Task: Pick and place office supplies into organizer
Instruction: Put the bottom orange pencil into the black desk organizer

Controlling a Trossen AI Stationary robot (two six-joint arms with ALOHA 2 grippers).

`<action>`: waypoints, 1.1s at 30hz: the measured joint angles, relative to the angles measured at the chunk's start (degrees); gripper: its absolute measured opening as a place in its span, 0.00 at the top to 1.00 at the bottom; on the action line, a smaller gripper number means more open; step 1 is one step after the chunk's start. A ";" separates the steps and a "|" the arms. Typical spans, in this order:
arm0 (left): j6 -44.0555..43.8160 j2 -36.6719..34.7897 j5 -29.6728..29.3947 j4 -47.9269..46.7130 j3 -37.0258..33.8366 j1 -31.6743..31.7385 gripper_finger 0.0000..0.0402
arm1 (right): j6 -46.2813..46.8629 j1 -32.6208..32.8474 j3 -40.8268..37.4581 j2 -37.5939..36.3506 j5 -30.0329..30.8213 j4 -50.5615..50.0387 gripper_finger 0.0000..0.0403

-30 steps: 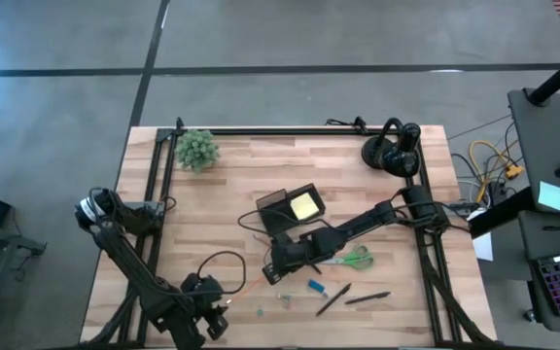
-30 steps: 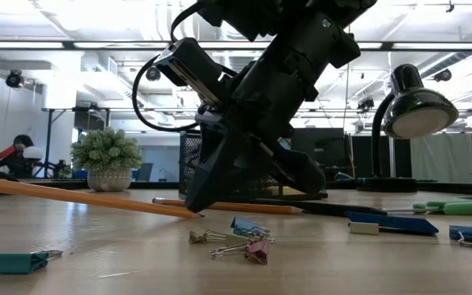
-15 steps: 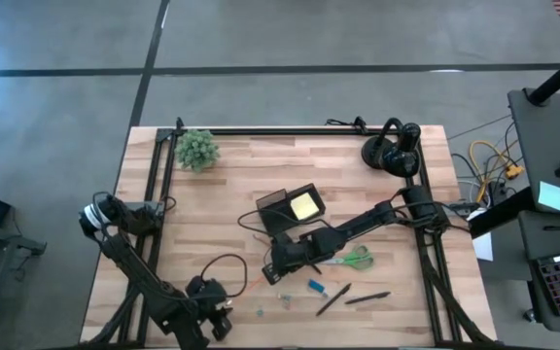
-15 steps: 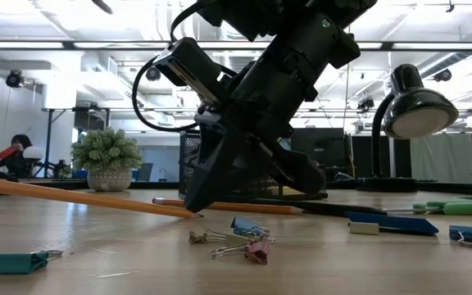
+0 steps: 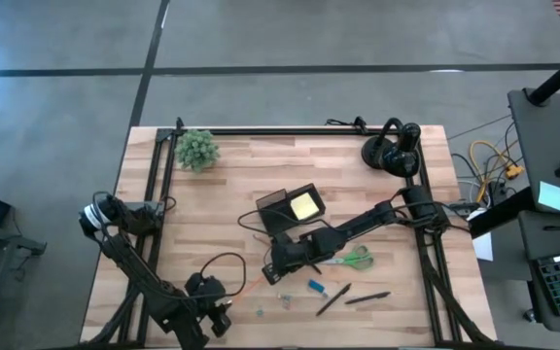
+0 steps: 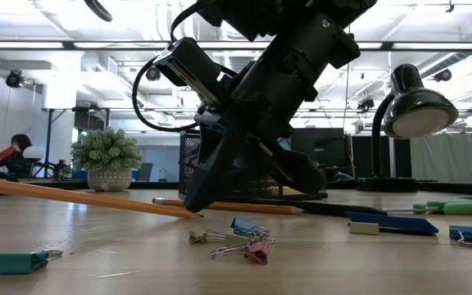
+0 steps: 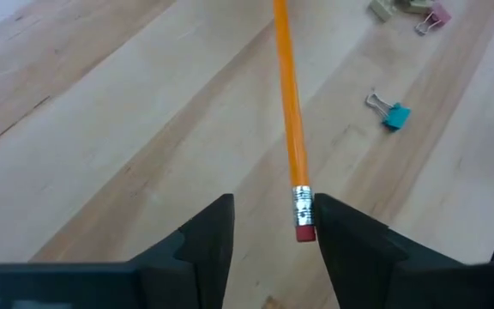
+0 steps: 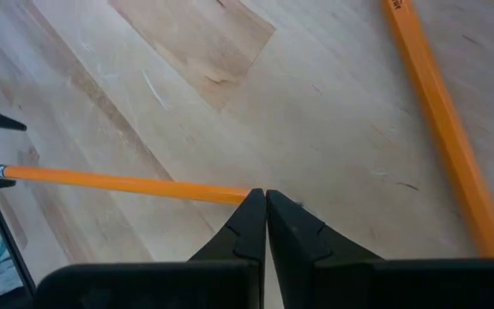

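An orange pencil [image 7: 288, 103] slants up off the table from my right gripper to my left. My left gripper [image 7: 273, 210] is open near the front edge [image 5: 224, 311], with its fingers on either side of the pencil's eraser end [image 7: 304, 225]. My right gripper [image 8: 266, 199] is shut at the pencil's other end [image 6: 193, 209]. A second orange pencil [image 8: 440, 120] lies behind it. The black organizer [image 5: 278, 219] holds a yellow sticky pad [image 5: 303, 205]. Green-handled scissors [image 5: 355, 258], two black pens [image 5: 333, 299], a blue piece [image 5: 316, 286] and clips [image 6: 252, 248] lie on the table. My right gripper's shut fingertips [image 8: 251, 204] meet the pencil's pointed end [image 8: 230, 194] on the table. They come slanting down from the right. The pencil runs sideways across the fingertips and slants up to its eraser end. I cannot tell whether the tip presses on it or only touches it.
A potted plant [image 5: 197, 149] stands at the far left corner and a black desk lamp [image 5: 392, 151] at the far right. A teal clip [image 7: 393, 114] lies near the pencil. Bare wood lies left of the organizer.
My left arm has shifted slightly, and its gripper stays at the pencil's eraser end. The pencil and my right gripper have kept still.
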 joint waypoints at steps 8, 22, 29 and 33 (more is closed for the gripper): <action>1.85 0.09 0.02 0.63 -0.04 0.01 0.75 | -0.01 0.00 0.00 0.00 0.01 0.00 0.98; 2.23 0.50 -0.41 0.44 -0.13 0.08 0.84 | 0.00 0.00 0.00 -0.04 -0.03 0.00 0.98; 3.25 0.50 -0.67 0.44 -0.15 0.08 0.97 | 0.42 0.00 0.00 -0.07 -0.03 0.01 0.98; 3.26 0.50 -0.74 0.44 -0.15 0.08 0.98 | 0.44 0.00 0.00 -0.11 -0.03 0.02 0.98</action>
